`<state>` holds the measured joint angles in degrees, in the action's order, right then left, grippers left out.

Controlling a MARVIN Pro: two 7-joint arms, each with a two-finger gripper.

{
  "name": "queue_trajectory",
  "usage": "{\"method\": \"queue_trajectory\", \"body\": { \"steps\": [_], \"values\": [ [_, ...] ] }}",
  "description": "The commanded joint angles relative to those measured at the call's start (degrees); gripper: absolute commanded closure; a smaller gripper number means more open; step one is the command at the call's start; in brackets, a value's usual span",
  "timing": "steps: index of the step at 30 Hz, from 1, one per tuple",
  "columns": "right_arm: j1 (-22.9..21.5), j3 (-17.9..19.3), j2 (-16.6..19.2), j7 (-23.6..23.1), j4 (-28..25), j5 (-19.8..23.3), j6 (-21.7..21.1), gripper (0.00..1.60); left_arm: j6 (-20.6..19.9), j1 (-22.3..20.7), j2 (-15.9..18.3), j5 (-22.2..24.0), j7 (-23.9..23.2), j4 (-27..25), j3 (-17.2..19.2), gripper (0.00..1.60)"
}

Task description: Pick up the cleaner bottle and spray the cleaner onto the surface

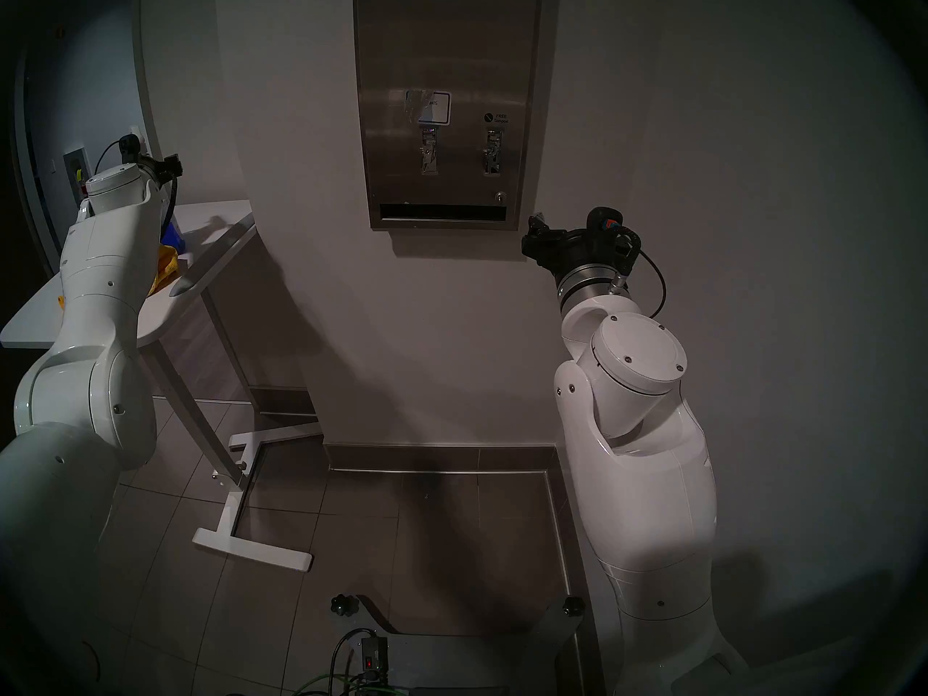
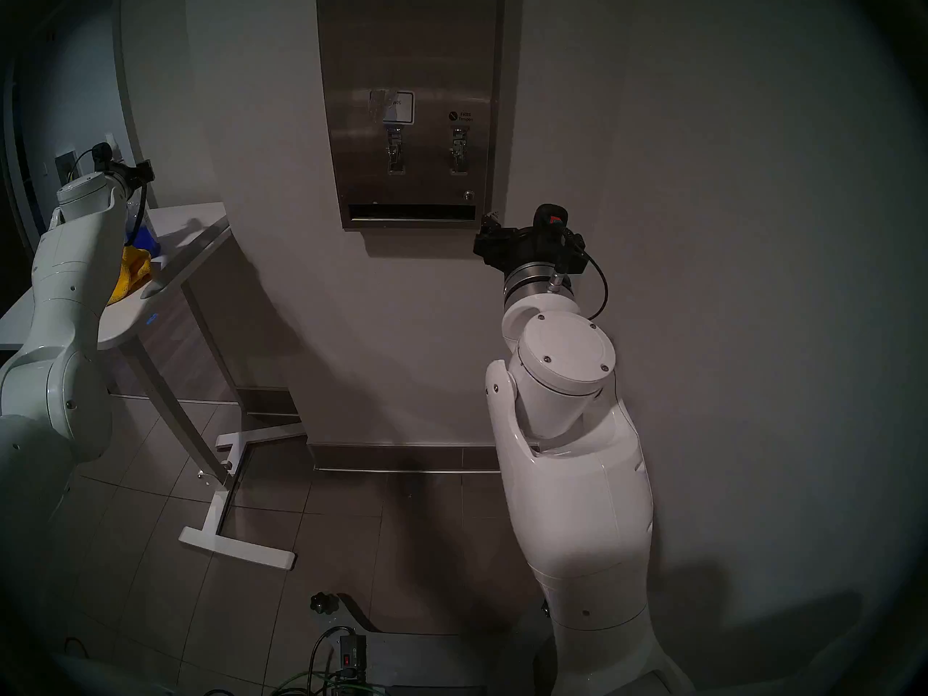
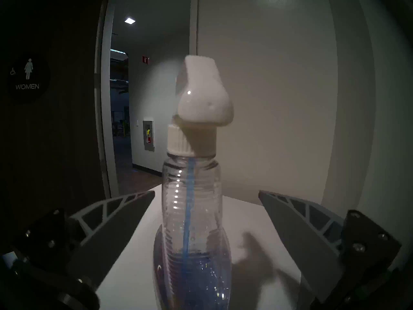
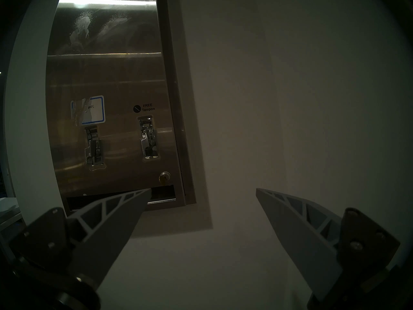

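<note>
- In the left wrist view our left gripper (image 3: 206,193) has its fingers spread wide at the bottom corners. The cleaner bottle (image 3: 192,213) stands upright in the gap, centre frame, touching neither; we judge we are lined up to close on its ribbed body.
- The cleaner (image 3: 192,278), deep blue, fills only the bottle's lower part, low in that frame, so the weight sits low and a mid-body grip should stay steady.
- The bottle stands on the white table (image 3: 257,215). A yellow cloth (image 2: 133,273) lies on it too, at the left of the head view.
- Our right gripper (image 4: 202,193) is also spread and holds nothing, parked clear, we judge.
- Farthest off, the steel dispenser panel (image 4: 116,79) fills the upper left of the right wrist view, with whitish smears near its top; it awaits spraying.
</note>
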<state>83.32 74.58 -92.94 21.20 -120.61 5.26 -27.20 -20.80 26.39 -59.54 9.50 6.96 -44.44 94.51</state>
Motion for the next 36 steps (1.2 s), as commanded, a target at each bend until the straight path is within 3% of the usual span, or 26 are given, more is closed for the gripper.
{"method": "queue_trajectory", "body": {
  "steps": [1,6,7,8,9,10,11,13,15,20,36],
  "values": [
    [-1.3,0.1,-0.1,0.0,-1.7,-0.1,0.5,0.0,2.2,-6.7,1.5,-0.8,-0.6,1.7,-0.8,0.0],
    [-1.3,0.1,-0.1,0.0,-1.7,-0.1,0.5,0.0,2.9,-7.7,1.7,-1.3,-1.0,3.4,-1.5,0.0],
    [-1.3,0.1,-0.1,0.0,-1.7,-0.1,0.5,0.0,3.0,-8.0,1.8,-1.4,-1.1,3.8,-1.6,0.06],
    [-1.3,0.1,-0.1,0.0,-1.7,-0.1,0.5,0.0,3.2,-8.3,1.8,-1.6,-1.2,4.3,-1.8,0.5],
    [-1.3,0.1,-0.1,0.0,-1.7,-0.1,0.5,0.0,3.2,-8.3,1.8,-1.6,-1.2,4.3,-1.8,0.5],
    [-1.3,0.1,-0.1,0.0,-1.8,-0.1,0.5,0.0,3.5,-9.1,1.8,-1.8,-1.3,5.2,-2.2,0.96],
    [-1.3,0.1,-0.1,0.0,-1.8,-0.1,0.5,0.0,3.7,-9.1,1.9,-1.9,-1.4,5.3,-2.3,1.17],
    [-1.3,0.1,-0.1,0.0,-1.8,-0.1,0.5,0.0,3.8,-9.3,1.9,-2.1,-1.5,5.7,-2.5,1.25],
    [-1.3,0.1,-0.1,0.0,-1.8,-0.1,0.5,0.0,4.0,-10.3,1.9,-2.3,-1.6,6.9,-2.8,1.6],
    [-1.3,0.1,-0.1,0.0,-1.8,-0.1,0.5,0.0,4.5,-12.1,1.9,-2.6,-2.1,8.9,-3.3,1.6],
    [-1.3,0.1,-0.1,0.0,-1.7,-0.1,0.5,0.0,7.7,-13.4,1.4,-5.1,-2.4,3.0,-6.4,1.6]
  ]
}}
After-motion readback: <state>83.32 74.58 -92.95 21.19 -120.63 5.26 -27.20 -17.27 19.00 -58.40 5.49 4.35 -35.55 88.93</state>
